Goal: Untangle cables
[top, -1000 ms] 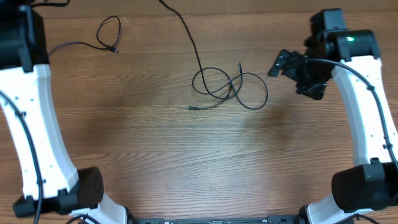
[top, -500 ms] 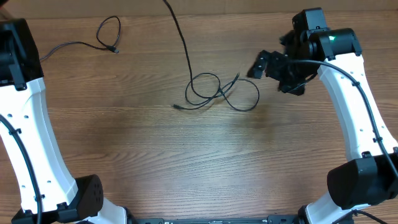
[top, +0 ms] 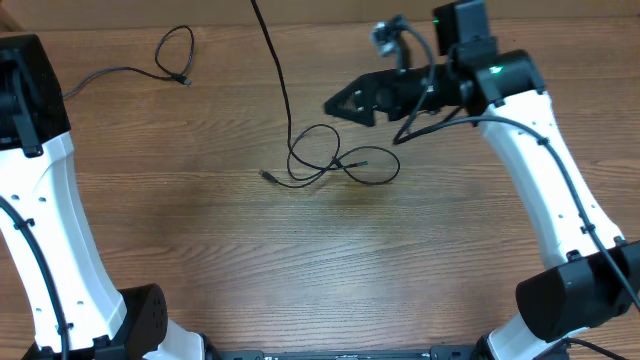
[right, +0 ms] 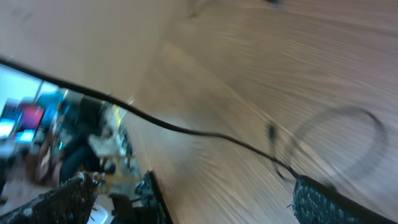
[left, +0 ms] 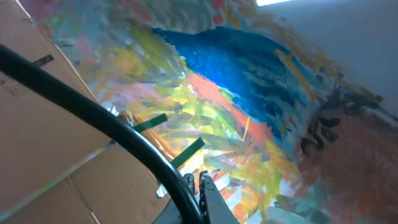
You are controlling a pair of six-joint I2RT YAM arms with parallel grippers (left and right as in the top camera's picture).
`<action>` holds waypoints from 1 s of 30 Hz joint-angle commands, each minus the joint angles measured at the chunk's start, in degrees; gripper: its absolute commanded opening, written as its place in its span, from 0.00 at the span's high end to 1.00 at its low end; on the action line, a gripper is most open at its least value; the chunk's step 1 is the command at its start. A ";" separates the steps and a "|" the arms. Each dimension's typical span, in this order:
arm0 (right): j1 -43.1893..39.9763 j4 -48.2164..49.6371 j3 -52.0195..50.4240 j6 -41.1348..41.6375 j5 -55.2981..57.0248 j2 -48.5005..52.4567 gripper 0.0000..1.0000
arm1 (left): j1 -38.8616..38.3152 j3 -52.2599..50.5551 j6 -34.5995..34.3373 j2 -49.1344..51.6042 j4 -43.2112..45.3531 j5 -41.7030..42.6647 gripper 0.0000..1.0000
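A black cable lies in a tangle of loops (top: 330, 160) mid-table, its plug end (top: 266, 175) to the left. One strand (top: 275, 60) runs up off the far edge. My right gripper (top: 340, 104) hovers just above and right of the loops, wide open and empty. Its wrist view shows the jaws (right: 193, 199) spread apart, with the strand (right: 205, 134) and a loop (right: 348, 130) beyond them. My left gripper (left: 202, 186) is raised and out of the overhead view. It is shut, with a black cable (left: 93, 112) running along its fingers.
A second thin cable with a small loop (top: 172, 52) lies at the far left of the table. The left arm (top: 40, 180) stands along the left side, the right arm (top: 540, 190) along the right. The left wrist view faces cardboard (left: 37, 124) and a painted wall.
My right gripper has swung left to just over the tangle, fingers now pointing left. The tangle and its plug end have slid left and a little toward the front.
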 commanded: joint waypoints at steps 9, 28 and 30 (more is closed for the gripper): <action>12.90 18.58 0.42 9.51 4.63 -0.11 0.00 | -0.79 1.38 -2.60 -1.40 -1.18 0.61 0.96; 10.43 18.82 0.74 30.80 8.17 -9.01 0.96 | 0.87 1.36 36.92 -1.14 -52.70 1.44 0.96; 8.87 18.88 0.74 36.02 7.54 -11.41 0.96 | 0.87 1.33 44.19 -0.90 -63.58 -4.24 0.96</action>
